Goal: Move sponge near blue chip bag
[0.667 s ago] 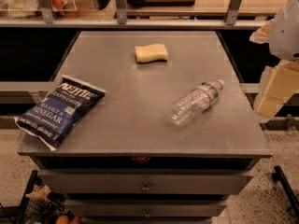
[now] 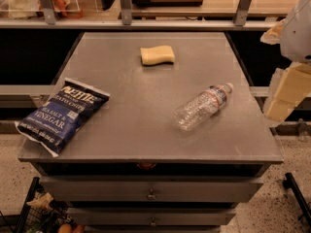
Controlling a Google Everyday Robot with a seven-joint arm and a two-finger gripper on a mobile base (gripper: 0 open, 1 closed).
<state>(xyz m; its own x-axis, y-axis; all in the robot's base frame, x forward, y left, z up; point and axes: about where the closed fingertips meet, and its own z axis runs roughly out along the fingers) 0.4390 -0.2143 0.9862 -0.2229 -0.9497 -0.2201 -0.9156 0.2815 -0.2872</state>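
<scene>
The pale yellow sponge (image 2: 157, 55) lies flat at the far middle of the grey table top (image 2: 141, 110). The dark blue chip bag (image 2: 63, 114) lies at the left front corner, partly over the table's edge, well apart from the sponge. My gripper (image 2: 286, 92) hangs at the right edge of the view, beyond the table's right side, away from the sponge and bag and holding nothing.
A clear plastic water bottle (image 2: 202, 106) lies on its side at the right middle of the table. A counter rail with metal posts (image 2: 125, 8) runs behind the table. Drawers (image 2: 151, 193) sit below the top. A wire basket (image 2: 39, 212) stands at lower left.
</scene>
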